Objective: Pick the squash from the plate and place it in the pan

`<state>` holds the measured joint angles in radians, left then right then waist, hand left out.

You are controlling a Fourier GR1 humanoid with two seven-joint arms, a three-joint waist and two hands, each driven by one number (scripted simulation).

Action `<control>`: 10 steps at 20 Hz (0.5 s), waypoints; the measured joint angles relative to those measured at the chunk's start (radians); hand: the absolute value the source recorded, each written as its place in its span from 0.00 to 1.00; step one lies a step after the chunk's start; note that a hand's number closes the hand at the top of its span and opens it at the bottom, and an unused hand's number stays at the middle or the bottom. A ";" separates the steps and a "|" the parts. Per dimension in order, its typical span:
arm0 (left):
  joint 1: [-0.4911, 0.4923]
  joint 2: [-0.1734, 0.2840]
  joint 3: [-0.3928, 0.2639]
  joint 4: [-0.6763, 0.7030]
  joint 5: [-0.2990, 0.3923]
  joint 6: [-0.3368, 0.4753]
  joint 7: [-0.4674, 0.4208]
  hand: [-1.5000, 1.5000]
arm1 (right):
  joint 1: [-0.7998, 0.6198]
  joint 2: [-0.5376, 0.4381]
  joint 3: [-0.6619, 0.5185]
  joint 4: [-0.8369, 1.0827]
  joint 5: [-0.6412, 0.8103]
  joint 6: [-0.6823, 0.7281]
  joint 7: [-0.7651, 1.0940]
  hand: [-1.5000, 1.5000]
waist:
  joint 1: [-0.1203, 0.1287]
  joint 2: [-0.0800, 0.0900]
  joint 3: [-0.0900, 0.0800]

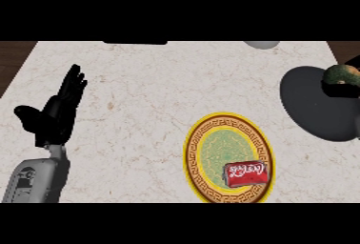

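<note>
the left hand (60,107) stands at about nine o'clock on the pale marbled table (141,90), fingers straight and raised toward twelve, thumb spread out to the side, holding nothing; its grey forearm (35,178) comes in from the lower edge at about seven o'clock and is cut off there. at about five o'clock lies a round plate (193,162) with a yellow rim, a brown patterned band and a green centre, and on its lower right part rests a red can (246,173) with white lettering too small to read. the dark grey pan (316,107) sits at about three o'clock, its right side cut off by the view's edge. the squash (341,74), green with an orange patch, is over the pan's upper right part, well apart from the plate, and partly cut off at the edge; whether it touches the pan cannot be told. a black shape just below the squash seems to be part of the right hand (343,89), but so little of it shows that its fingers cannot be made out. at twelve o'clock a dark flat object (135,42) and a grey rounded object (262,44) are cut off by the top edge and cannot be identified.
</note>
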<state>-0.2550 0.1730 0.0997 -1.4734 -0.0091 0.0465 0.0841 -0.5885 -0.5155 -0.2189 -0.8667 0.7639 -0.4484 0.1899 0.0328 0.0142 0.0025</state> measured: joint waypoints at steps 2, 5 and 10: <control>-0.010 -0.005 -0.003 0.012 -0.002 0.002 -0.002 0.50 | -0.035 -0.019 -0.036 0.117 -0.019 -0.032 -0.075 1.00 | 0.004 0.002 0.001; -0.006 -0.012 -0.012 0.005 -0.003 -0.002 -0.005 0.50 | -0.059 -0.038 -0.084 0.259 -0.043 -0.087 -0.183 1.00 | 0.015 0.007 0.002; -0.032 -0.021 -0.021 0.016 -0.009 0.002 0.003 0.50 | -0.110 -0.064 -0.161 0.421 -0.115 -0.061 -0.300 0.00 | 0.024 0.013 0.004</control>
<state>-0.2866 0.1524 0.0786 -1.4576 -0.0181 0.0488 0.0867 -0.6983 -0.5792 -0.3803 -0.4462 0.6484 -0.5093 -0.1104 0.0565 0.0268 0.0065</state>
